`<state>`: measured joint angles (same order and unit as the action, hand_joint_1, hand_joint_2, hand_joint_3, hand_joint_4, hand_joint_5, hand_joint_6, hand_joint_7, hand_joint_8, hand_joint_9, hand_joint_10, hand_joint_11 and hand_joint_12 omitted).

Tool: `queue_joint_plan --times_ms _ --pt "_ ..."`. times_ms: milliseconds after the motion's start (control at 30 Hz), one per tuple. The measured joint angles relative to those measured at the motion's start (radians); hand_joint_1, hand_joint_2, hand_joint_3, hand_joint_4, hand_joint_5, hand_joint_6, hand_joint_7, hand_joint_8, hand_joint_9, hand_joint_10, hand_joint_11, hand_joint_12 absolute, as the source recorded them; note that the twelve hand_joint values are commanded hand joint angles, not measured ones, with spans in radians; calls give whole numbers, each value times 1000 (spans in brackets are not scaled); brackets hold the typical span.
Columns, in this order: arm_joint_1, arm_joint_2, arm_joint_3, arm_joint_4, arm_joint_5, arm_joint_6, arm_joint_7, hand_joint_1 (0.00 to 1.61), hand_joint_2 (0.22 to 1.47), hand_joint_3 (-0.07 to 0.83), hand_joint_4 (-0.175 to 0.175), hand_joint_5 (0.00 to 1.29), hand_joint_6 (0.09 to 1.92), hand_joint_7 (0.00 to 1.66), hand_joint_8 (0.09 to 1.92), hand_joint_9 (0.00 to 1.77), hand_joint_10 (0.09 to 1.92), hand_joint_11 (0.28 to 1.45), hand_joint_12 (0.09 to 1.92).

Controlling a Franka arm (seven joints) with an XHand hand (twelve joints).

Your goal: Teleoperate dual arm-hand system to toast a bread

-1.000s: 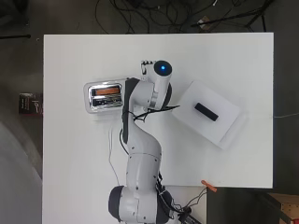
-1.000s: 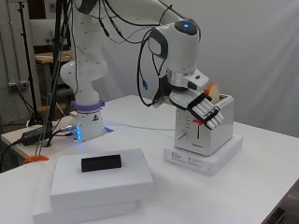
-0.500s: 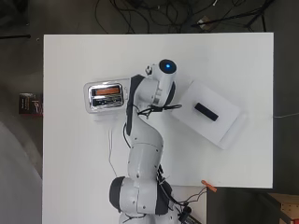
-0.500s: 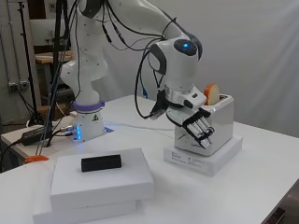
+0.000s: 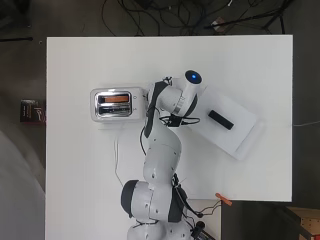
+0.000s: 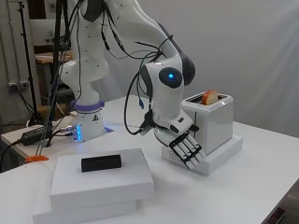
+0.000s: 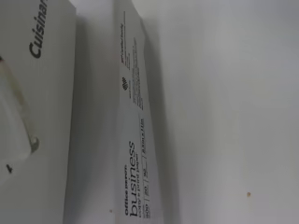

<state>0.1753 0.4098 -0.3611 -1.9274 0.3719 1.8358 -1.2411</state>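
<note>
Your hand [image 6: 186, 148]: fingers straight, holding nothing, low beside toaster [image 6: 210, 121] front. Bread slice [image 6: 210, 97] sits in toaster slot, top protruding. Toaster on flat white box [image 6: 219, 157] on bench [image 5: 80, 180].

This is a robotics lab, not a kitchen. A bare white counter [image 6: 261, 186] carries a base-mounted arm [image 6: 88, 84] hung with loose cables [image 6: 135, 93]. Behind the robot hand stand tripods [image 6: 25, 60] and a wooden bench [image 6: 49, 58]; tangled cords [image 5: 165, 15] lie on the floor beyond the counter.
</note>
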Motion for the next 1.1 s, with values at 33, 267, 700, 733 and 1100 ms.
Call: queue_joint_plan --times_ms 33,267,700,733,1100 --pt "-1 2 1 1 -1 0 -6 97 1055 0 -124 321 87 332 87 467 87 454 87" --pt "-28 50 11 2 -1 -34 -29 198 1031 -15 -159 276 87 516 87 683 87 507 87" --pt "-38 -52 53 -2 -71 -5 25 49 1123 5 -122 475 87 808 87 1000 87 629 87" --pt "-38 -101 67 1 -96 -3 31 28 1099 -9 -120 434 87 683 87 856 87 567 87" --pt "-45 -676 251 -104 -333 -12 240 0 1049 1 -40 420 87 398 87 446 87 388 87"
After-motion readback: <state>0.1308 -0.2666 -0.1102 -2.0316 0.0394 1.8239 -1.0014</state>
